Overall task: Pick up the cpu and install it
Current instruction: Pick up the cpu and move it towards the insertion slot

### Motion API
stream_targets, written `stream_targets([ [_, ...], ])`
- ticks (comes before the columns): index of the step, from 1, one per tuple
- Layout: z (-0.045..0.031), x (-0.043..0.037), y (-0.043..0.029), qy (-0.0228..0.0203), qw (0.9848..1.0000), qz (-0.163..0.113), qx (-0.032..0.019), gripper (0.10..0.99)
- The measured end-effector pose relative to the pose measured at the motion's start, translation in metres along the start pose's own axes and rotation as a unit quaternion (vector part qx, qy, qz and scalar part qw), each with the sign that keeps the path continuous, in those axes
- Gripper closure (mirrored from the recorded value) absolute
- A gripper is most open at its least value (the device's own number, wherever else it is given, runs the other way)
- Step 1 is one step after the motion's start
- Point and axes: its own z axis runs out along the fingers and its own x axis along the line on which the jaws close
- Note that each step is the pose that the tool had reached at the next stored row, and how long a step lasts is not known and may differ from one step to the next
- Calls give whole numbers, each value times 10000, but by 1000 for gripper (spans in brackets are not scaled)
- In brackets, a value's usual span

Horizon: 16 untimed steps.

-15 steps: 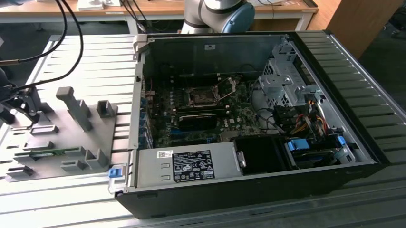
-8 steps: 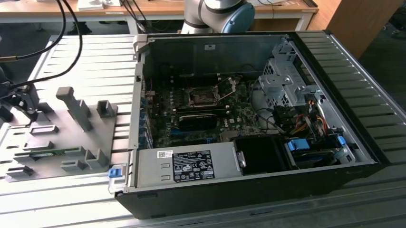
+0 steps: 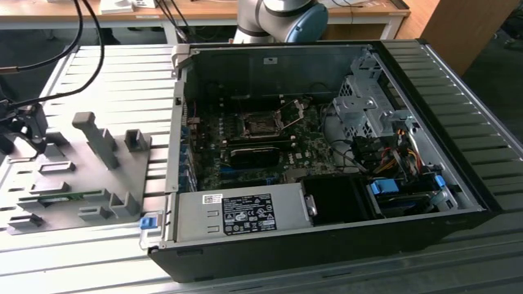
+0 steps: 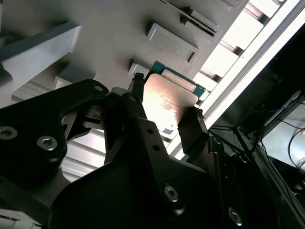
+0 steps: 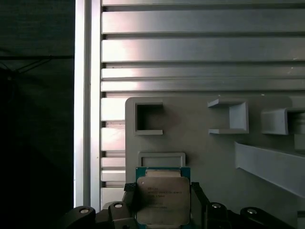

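Your slatted metal table (image 3: 98, 67) catches bright glare. Beyond its far edge stands a wooden desk (image 3: 204, 13), beside it a wooden panel (image 3: 462, 27), with dark floor (image 3: 508, 73) below.

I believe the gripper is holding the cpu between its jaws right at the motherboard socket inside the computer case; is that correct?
Not quite. The gripper does have the cpu between its jaws, but it is at the grey holder plate instead, as the first wrist view shows.
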Motion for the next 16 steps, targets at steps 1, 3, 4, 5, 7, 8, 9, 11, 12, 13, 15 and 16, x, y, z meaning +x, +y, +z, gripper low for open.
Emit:
stream_targets([
  [1,-16,0,2,0,10000,0,0,545],
  [3,-49,1,7,0,10000,0,0,545],
  [4,-66,1,10,-1,10000,0,0,545],
  [5,-84,1,12,-1,10000,0,0,545],
  [7,-118,2,18,0,10000,0,0,545],
  [8,-134,3,21,-1,10000,0,0,545],
  [9,-151,3,24,0,10000,0,0,545],
  [11,-183,4,31,-1,10000,0,0,545],
  [12,-199,4,34,-1,10000,0,0,545],
  [13,-214,4,36,-1,10000,0,0,545],
  [15,-244,5,42,0,10000,0,0,545],
  [16,-259,5,45,0,10000,0,0,545],
])
